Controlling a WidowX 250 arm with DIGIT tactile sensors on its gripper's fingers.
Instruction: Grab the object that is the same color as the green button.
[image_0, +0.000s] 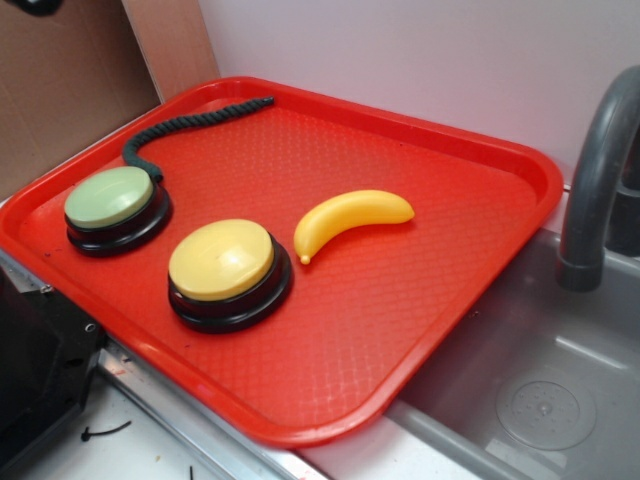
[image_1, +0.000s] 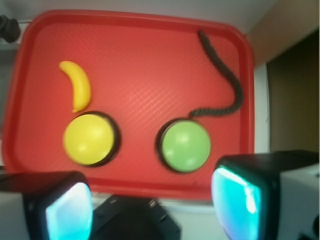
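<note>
My end effector (image_1: 152, 210) hangs over the near rim of the tray, its two glossy teal-lit fingers (image_1: 235, 200) spread wide with nothing between them. Just past it I count two domed push buttons on black disc bases: one green button (image_1: 186, 145) and one yellow button (image_1: 89, 139). The single dark green twisted rope (image_1: 227, 80) curves from the green button's base, where it seems to touch, toward the tray's far corner. One smooth yellow plastic banana (image_1: 77, 85) lies beside the yellow button. Everything sits on one red tray (image_0: 400, 330) with a fine waffle texture, next to a grey sink (image_0: 545, 400).
</note>
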